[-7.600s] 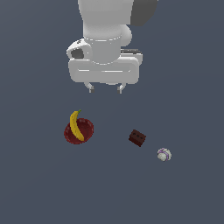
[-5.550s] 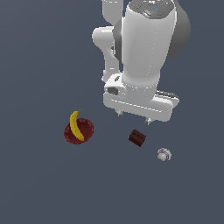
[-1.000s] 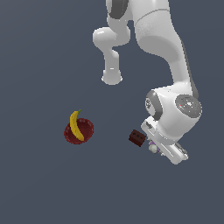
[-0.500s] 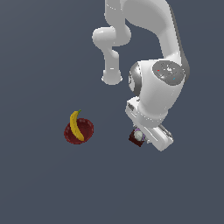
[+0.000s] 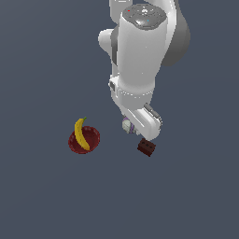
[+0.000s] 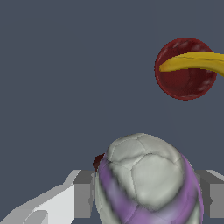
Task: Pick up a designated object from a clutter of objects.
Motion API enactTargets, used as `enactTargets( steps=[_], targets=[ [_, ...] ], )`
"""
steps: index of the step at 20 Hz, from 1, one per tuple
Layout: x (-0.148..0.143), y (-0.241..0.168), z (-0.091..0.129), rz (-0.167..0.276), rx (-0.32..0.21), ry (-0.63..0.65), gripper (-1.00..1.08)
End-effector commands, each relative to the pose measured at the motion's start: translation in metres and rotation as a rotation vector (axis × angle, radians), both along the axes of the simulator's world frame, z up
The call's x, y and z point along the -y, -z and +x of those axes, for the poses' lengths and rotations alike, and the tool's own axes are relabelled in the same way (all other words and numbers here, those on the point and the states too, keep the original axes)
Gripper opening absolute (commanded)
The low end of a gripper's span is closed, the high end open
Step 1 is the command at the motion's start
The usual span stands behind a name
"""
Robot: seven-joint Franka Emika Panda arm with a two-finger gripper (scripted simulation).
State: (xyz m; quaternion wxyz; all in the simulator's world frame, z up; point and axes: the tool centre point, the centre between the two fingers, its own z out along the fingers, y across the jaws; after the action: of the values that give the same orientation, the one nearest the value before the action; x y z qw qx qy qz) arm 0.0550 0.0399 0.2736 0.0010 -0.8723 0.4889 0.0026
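Observation:
The small white ball with purple markings (image 6: pixel 144 179) fills the near part of the wrist view, held between my gripper's grey fingers (image 6: pixel 83 192). In the exterior view the ball (image 5: pixel 128 126) peeks out under my hand, lifted above the floor, and my gripper (image 5: pixel 130 127) is shut on it. The dark brown block (image 5: pixel 147 148) lies on the floor just below my hand; a sliver of it (image 6: pixel 99 162) shows behind the ball in the wrist view. The yellow banana (image 5: pixel 81 134) rests across the dark red bowl (image 5: pixel 91 140) to the exterior view's left.
The banana (image 6: pixel 197 62) and the bowl (image 6: pixel 179 83) also show in the wrist view, away from the ball. The white arm (image 5: pixel 140 56) rises above the hand. The floor (image 5: pixel 42 196) is plain dark grey.
The ball has left its spot on the floor at the exterior view's right of the block and is lifted in my gripper. The arm has risen and swung toward the exterior view's left.

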Motion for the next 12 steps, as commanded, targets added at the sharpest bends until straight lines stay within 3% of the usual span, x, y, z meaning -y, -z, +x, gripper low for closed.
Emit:
enactTargets(
  steps=[1,12],
  targets=[
    [0.021,-0.023,-0.006,0.0,0.001,0.0,-1.0],
    [0.082,-0.094,-0.018,-0.004,0.003,-0.001,-1.0]
  ],
)
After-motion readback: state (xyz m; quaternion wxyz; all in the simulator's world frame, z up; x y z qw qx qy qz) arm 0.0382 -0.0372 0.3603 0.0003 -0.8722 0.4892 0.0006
